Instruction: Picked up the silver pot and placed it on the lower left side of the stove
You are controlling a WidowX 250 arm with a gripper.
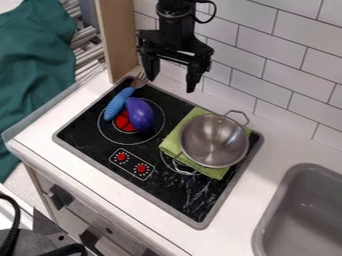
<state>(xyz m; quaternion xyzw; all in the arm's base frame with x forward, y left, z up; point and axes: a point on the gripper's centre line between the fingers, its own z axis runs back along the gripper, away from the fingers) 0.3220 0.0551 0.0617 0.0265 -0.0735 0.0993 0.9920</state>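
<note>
My gripper [172, 82] hangs open above the back edge of the stove, near the tiled wall, with nothing between its fingers. To its lower right, the silver pot [214, 140] stands upright on a folded green cloth [172, 142], its two wire handles pointing toward the wall and toward the front. The cloth lies on the right part of the black stove [170, 191]. On the left burner rests a purple eggplant-shaped toy [139, 114], and beside it lies a fork with a blue handle [118, 102].
A grey sink [304, 215] is set into the white counter [250, 200] at the lower right. A wooden post [119, 37] rises at the stove's back left corner. Two red knobs [141, 168] sit on the stove's front panel. White tiles line the back.
</note>
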